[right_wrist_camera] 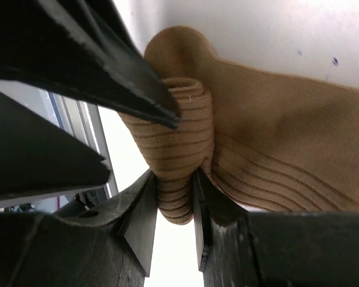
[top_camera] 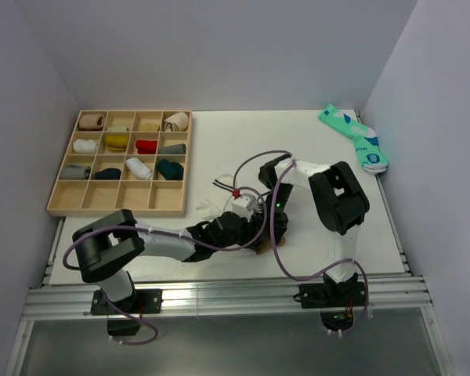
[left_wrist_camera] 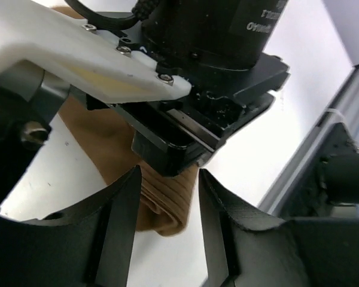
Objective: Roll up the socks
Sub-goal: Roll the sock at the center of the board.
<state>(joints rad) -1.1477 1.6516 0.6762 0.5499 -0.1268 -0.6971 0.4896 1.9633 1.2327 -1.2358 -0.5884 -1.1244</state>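
Observation:
The tan sock (right_wrist_camera: 275, 143) lies on the white table, one end wound into a small roll (right_wrist_camera: 179, 131). My right gripper (right_wrist_camera: 175, 179) is shut on that roll, squeezing its lower part. My left gripper (left_wrist_camera: 169, 179) straddles the same roll (left_wrist_camera: 167, 206) from the other side and is open: its left finger touches the fabric, and there is a gap at the right finger. In the top view both grippers (top_camera: 251, 223) meet near the table's front middle, with only a bit of tan sock (top_camera: 260, 249) showing. The teal pair (top_camera: 356, 139) lies at the far right corner. A white sock's dark cuff stripes (top_camera: 219, 185) show just behind the arms.
A wooden divided tray (top_camera: 63, 205) sits at the back left, with rolled socks in several compartments. The table's front metal rail (top_camera: 219, 294) runs close below the grippers. Grey walls close in the left, back and right sides.

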